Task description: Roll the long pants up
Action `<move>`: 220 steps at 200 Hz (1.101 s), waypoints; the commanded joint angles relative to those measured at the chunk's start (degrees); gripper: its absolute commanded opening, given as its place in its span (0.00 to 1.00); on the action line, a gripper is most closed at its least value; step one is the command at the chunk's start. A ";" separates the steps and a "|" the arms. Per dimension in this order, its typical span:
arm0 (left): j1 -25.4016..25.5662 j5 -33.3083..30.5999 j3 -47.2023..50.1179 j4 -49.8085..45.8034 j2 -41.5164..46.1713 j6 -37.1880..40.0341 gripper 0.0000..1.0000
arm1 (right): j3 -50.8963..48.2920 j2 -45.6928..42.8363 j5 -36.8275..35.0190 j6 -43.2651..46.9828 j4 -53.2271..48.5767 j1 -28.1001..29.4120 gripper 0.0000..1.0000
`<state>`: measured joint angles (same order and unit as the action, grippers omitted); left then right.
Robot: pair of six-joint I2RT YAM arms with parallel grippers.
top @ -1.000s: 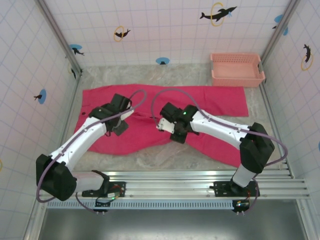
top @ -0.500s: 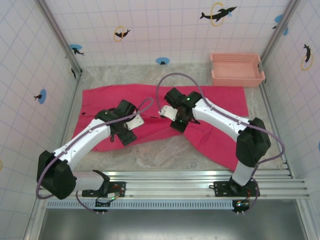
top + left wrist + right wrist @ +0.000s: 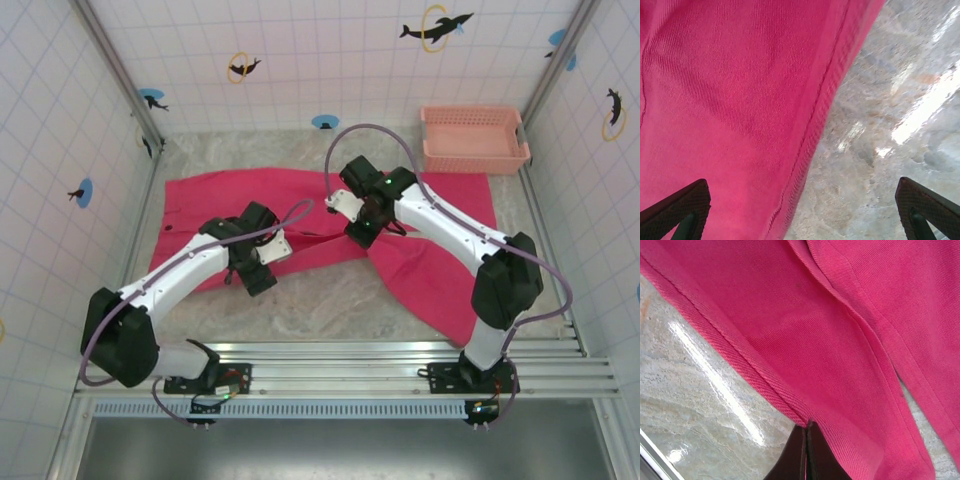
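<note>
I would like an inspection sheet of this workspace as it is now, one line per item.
Surface: table, marble-look, shiny where bare.
Job's things: pants lying spread out, not yet rolled.
Clutter: basket, pink, far right corner.
Tools: left tool open, over the pants' edge; right tool shut on the pants' hem.
Cables: purple cables loop above each wrist.
Surroundings: tiled walls with dolphin stickers.

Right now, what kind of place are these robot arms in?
Probably a robot test booth, not a home: tiled walls with dolphin stickers, a marbled table holding the long pants, and a pink basket.
</note>
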<state>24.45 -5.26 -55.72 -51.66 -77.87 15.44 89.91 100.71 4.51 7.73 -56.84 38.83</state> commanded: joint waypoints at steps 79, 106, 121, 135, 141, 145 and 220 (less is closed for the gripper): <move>-1.74 -6.14 -4.32 3.02 -4.74 -2.69 0.00 | -0.52 -2.78 1.11 0.40 0.53 -4.74 0.00; -2.48 -10.91 -12.26 1.33 -5.54 0.81 0.00 | -0.04 -3.50 1.28 0.62 -0.76 -6.41 0.00; -3.67 -11.82 -18.51 -0.99 -7.76 4.32 0.00 | 1.60 -3.22 1.53 0.77 -1.56 -7.42 0.00; -4.96 -13.00 -23.00 -2.05 -10.17 7.08 0.00 | 3.93 -2.05 1.23 0.85 -2.14 -8.22 0.00; -5.56 -12.94 -26.50 -2.23 -11.33 7.99 0.00 | 5.22 -1.29 1.00 0.85 -2.41 -8.49 0.00; -5.99 -12.94 -27.77 -2.26 -12.09 8.53 0.00 | 6.25 -0.60 0.92 0.83 -2.67 -8.79 0.00; -15.20 -6.39 -46.00 2.39 -28.26 13.47 0.00 | 33.48 20.48 0.07 0.02 -8.61 -14.63 0.00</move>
<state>11.79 -12.36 -96.09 -50.11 -101.58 26.79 117.51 115.07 6.13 8.80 -61.30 26.92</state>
